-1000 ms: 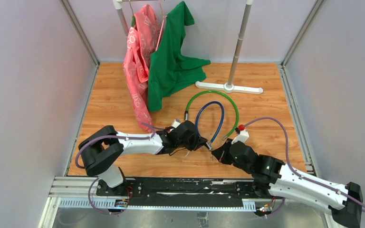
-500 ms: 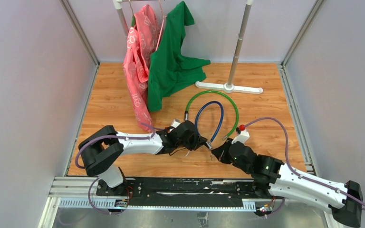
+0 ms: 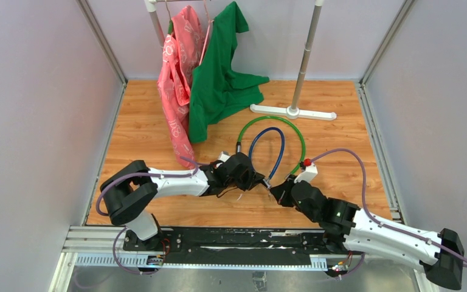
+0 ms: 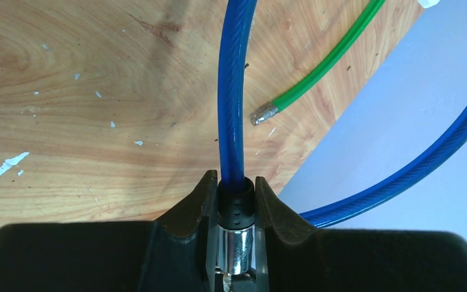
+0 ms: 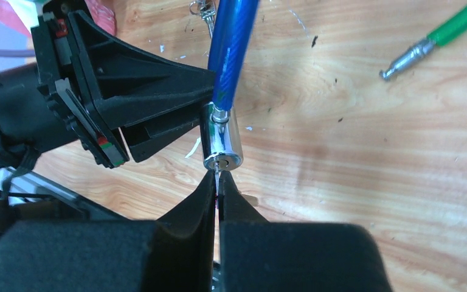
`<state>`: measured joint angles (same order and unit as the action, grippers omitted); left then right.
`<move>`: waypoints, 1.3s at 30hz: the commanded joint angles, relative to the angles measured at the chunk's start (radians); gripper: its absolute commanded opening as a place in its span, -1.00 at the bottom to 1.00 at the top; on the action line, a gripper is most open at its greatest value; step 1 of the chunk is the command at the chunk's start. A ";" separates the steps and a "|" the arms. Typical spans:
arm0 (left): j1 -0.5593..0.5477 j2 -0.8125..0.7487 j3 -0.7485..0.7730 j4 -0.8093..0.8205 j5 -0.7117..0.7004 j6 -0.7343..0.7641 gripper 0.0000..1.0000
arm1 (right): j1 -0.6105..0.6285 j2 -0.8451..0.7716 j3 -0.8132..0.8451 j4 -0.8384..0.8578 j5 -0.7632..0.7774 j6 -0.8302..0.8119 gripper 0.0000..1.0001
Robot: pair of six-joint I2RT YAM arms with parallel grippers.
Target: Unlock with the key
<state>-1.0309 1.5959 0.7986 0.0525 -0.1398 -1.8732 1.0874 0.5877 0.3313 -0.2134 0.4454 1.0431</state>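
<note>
Key [image 5: 217,176] meets lock [image 5: 222,143] above scuffed wooden tabletop [image 3: 146,131], grey walls [image 3: 36,121] around.

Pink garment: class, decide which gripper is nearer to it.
Left. The left gripper, clamped on the blue cable lock, sits right of the pink garment; the right gripper, pinching the key, is farther right, beyond the lock.

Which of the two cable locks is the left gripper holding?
The blue cable lock: the left gripper clamps its chrome barrel end. The green cable lock lies loose on the table, its metal tip free.
</note>
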 commanded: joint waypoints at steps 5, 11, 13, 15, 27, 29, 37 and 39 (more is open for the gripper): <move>-0.029 -0.036 0.047 0.065 0.119 0.002 -1.00 | -0.003 0.017 -0.041 0.110 0.089 -0.333 -1.00; -0.028 -0.040 0.051 0.065 0.114 0.002 -1.00 | -0.003 0.010 -0.019 0.101 0.131 -0.323 -1.00; -0.028 -0.037 0.053 0.065 0.118 0.004 -1.00 | -0.003 0.013 -0.019 0.091 0.133 -0.293 -1.00; -0.028 -0.036 0.052 0.065 0.121 0.005 -1.00 | -0.003 0.012 -0.020 0.071 0.140 -0.243 -1.00; -0.028 -0.045 0.058 0.067 0.134 0.012 -1.00 | -0.015 0.109 -0.021 0.182 0.165 -0.171 -1.00; -0.028 -0.048 0.060 0.066 0.134 0.013 -1.00 | -0.015 0.157 0.004 0.230 0.162 -0.287 -1.00; -0.029 -0.068 0.060 0.067 0.167 0.013 -1.00 | -0.016 0.208 -0.006 0.373 0.161 -0.545 -1.00; -0.028 -0.080 0.059 0.066 0.166 0.013 -1.00 | -0.025 0.203 0.005 0.349 0.188 -0.501 -1.00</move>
<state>-0.9993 1.5955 0.8074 0.0246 -0.1890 -1.8748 1.0889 0.7826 0.3302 0.0853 0.4816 0.6209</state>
